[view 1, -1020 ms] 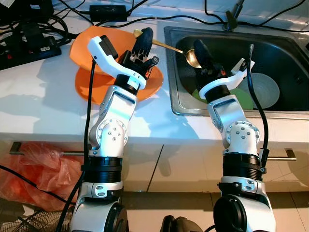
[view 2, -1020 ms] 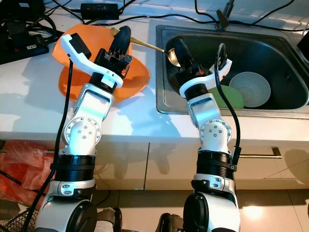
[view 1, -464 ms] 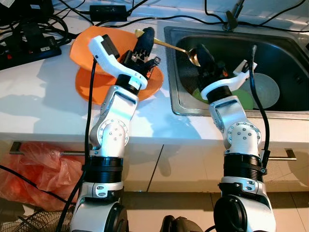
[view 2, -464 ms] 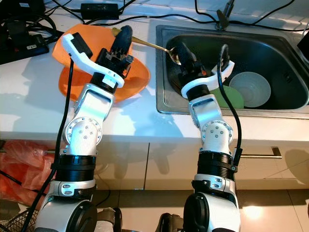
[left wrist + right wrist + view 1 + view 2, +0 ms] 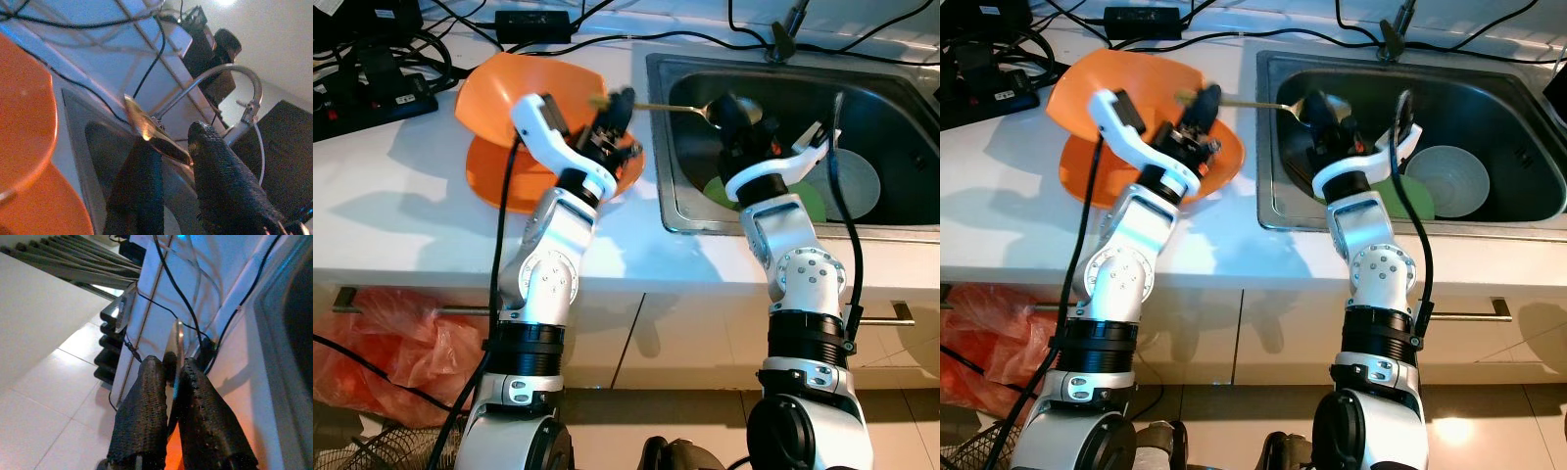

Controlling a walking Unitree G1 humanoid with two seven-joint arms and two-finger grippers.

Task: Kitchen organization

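Note:
A gold spoon (image 5: 656, 106) hangs level over the left rim of the steel sink (image 5: 901, 231). My right gripper (image 5: 729, 110) is shut on its bowl end; in the right wrist view the two fingers press together on the spoon (image 5: 173, 342). My left gripper (image 5: 617, 103) is at the handle end, above the orange bowl and plate (image 5: 499, 88). In the left wrist view its fingers (image 5: 215, 176) stand apart, and the handle (image 5: 139, 122) lies loosely across the gap between them.
An orange bowl and an orange plate overlap on the white counter, left of the sink. A green plate (image 5: 815, 203) and a pale bowl (image 5: 857, 181) lie in the basin. Power strips and cables (image 5: 372, 83) crowd the back left. A red bag (image 5: 391, 343) sits on the floor.
The right gripper has closed on the spoon's bowl end. The left wrist turned and dropped, and the spoon swung from slanted to level. The left fingers now stand apart.

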